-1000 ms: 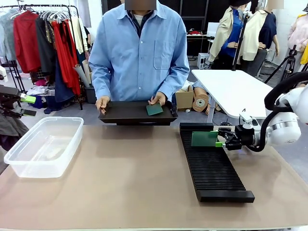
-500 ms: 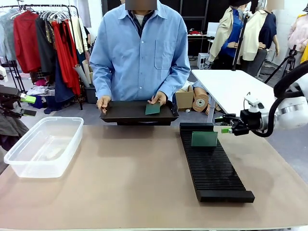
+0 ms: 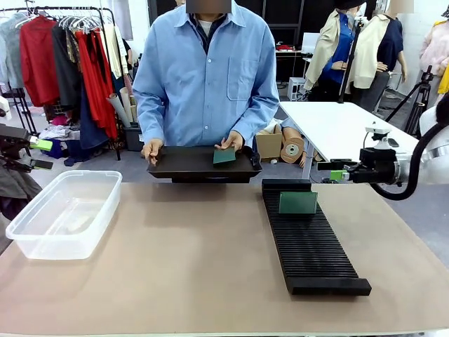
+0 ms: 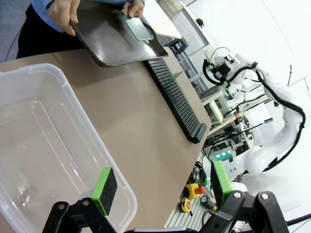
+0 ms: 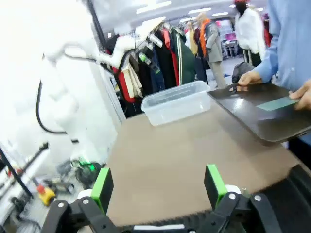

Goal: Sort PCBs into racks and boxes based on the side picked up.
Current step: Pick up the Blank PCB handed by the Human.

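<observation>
right gripper [image 3: 335, 170]: has drawn back from the edge of the standing PCB [image 3: 297, 203], risen and moved to the robot's right, now beyond the side of the black slotted rack [image 3: 312, 246]
standing PCB: now alone in its slot, gripper well apart
person's black tray [image 3: 182, 166]: shifted slightly to the robot's right
</observation>
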`<state>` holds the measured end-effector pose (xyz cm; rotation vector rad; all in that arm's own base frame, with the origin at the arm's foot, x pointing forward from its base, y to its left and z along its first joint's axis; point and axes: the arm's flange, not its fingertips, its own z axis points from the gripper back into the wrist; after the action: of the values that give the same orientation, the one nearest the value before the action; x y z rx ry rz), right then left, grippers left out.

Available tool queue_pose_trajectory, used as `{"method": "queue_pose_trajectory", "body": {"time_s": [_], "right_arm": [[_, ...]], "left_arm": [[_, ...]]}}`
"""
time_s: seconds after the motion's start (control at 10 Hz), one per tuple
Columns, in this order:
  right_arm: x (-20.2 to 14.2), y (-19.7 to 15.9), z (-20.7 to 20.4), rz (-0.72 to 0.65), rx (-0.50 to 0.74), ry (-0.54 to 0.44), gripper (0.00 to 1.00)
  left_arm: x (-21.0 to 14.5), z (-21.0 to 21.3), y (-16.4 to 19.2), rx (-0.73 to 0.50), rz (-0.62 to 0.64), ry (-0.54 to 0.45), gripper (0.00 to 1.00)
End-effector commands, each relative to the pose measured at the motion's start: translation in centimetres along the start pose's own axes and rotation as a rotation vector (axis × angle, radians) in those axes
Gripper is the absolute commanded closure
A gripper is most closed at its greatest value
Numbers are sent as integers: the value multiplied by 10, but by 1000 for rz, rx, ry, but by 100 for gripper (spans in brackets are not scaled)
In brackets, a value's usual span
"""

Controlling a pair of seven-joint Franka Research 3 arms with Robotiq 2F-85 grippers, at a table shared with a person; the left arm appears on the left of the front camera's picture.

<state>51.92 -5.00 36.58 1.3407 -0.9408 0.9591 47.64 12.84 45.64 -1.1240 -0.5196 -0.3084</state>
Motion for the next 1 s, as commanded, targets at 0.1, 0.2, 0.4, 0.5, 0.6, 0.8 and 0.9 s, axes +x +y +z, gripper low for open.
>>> {"method": "queue_pose_trajectory", "body": {"time_s": [0.1, 0.2, 0.4, 0.5, 0.6, 0.8, 0.9], "right_arm": [[5, 29, -20, -497, -32, -115, 0], [9, 29, -23, -611, -19, -120, 0], [23, 24, -25, -832, -63, -103, 0], [22, 22, -27, -885, -111, -73, 0], [18, 22, -30, -916, -150, -31, 0], [19, 27, -29, -935, -218, 50, 0], [21, 30, -30, -943, -238, 75, 0]], "left_arm": [[0, 0, -1, -1, -2, -2, 0], [0, 0, -1, -1, -2, -2, 0], [0, 0, -1, -1, -2, -2, 0], [0, 0, -1, -1, -2, -2, 0], [0, 0, -1, -1, -2, -2, 0], [0, 0, -1, -1, -2, -2, 0], [0, 0, -1, -1, -2, -2, 0]]}}
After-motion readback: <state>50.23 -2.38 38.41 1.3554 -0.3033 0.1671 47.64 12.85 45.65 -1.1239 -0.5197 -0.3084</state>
